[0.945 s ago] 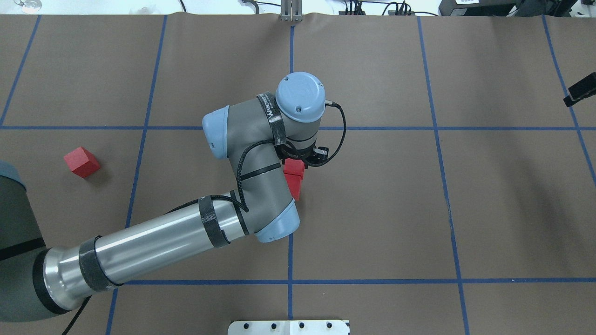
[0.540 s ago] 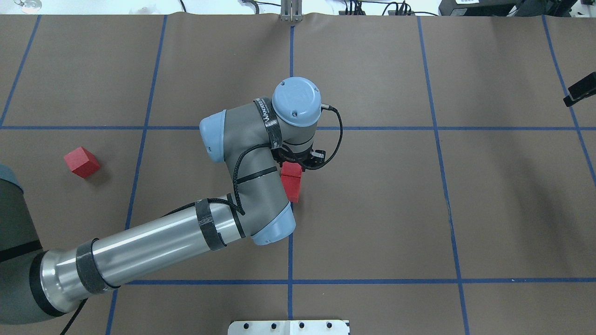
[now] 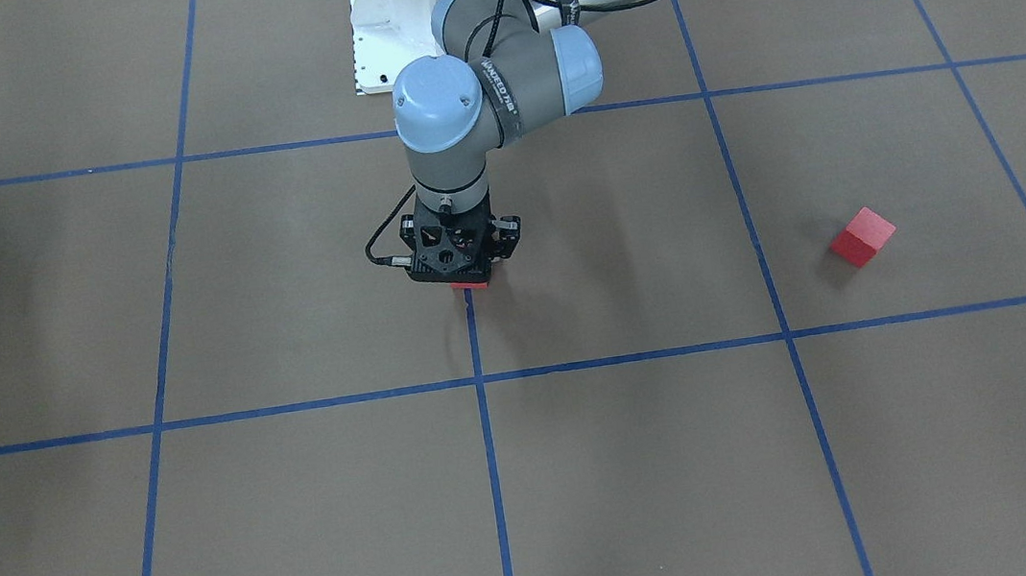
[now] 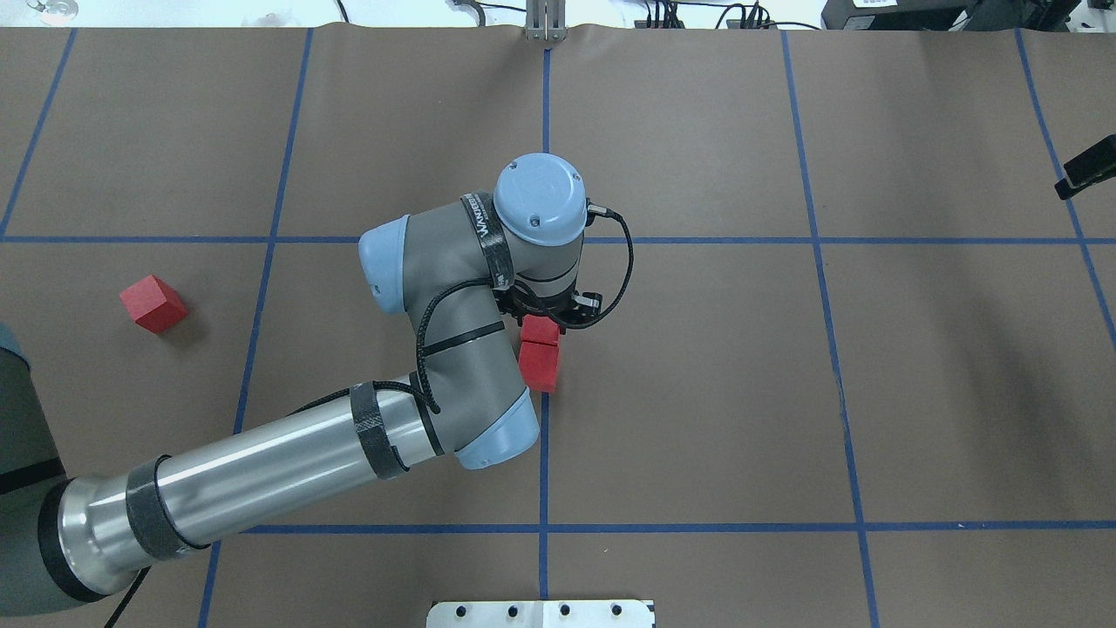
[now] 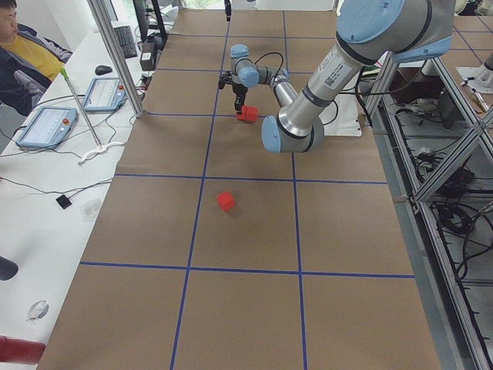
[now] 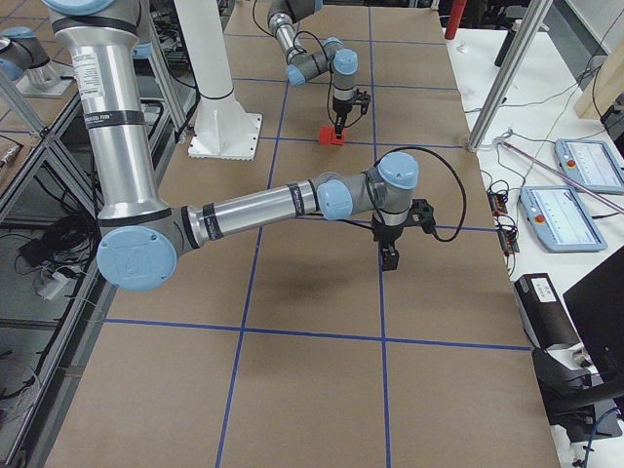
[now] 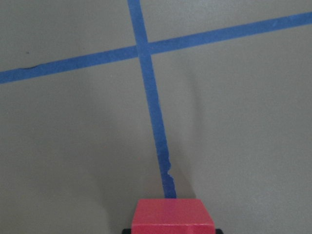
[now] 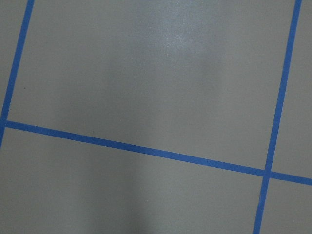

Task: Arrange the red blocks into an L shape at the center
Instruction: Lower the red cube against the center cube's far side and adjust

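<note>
Start at the left of your overhead view. One loose block (image 4: 153, 303) lies on the brown table (image 4: 697, 392), turned askew to the blue grid. It sits a full square further left than the squares flanking the middle line, well apart from the other two blocks.

Next you see the left arm (image 4: 279, 462) reaching in from the lower left corner and bending over the center (image 4: 575, 419), with its wrist pointing straight down. The left gripper (image 3: 463, 276) is low over the middle tape line (image 4: 543, 453). Your left wrist camera shows its jaws clamped on the held block (image 7: 173, 215), with a dark fingertip against each lower side of it. You cannot tell from these views whether that block rests on the table or hangs just off it.

Touching it on the side nearer the robot is the second block (image 4: 539, 368). The two make a short straight row along the tape line, between the two cross lines.

Far to the right, the right gripper (image 6: 388, 255) hovers above the table, well apart from every block. Only a dark corner of it reaches the overhead view's right edge, and you cannot tell whether its jaws are apart or together. Its wrist camera shows you brown surface and crossing blue tape lines
</note>
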You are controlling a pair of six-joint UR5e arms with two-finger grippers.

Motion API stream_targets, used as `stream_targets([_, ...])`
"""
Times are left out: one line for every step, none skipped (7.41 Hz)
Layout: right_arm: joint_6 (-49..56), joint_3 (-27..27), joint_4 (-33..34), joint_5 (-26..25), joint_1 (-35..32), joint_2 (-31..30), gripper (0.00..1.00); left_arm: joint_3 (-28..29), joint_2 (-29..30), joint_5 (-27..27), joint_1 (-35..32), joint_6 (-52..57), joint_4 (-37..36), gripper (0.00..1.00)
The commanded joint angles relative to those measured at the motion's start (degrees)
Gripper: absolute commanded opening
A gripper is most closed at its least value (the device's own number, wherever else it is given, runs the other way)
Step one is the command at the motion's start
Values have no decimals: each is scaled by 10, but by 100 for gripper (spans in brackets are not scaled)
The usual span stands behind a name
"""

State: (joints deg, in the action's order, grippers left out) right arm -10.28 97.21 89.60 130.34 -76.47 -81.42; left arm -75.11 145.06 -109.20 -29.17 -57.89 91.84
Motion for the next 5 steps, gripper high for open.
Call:
stream_targets([0,-1,0,0,0,0,99,0,0,-1,3,-1,0,7])
stream_targets([0,-1,0,0,0,1,99,0,0,-1,3,-1,1,10])
stream_targets([1,-1,0,0,0,1,99,0,0,-1,5,-1,1,11])
stream_targets([1,-2,0,0,0,1,99,0,0,-1,6,-1,1,12])
stream_targets([1,-1,0,0,0,1,99,0,0,-1,6,-1,1,14])
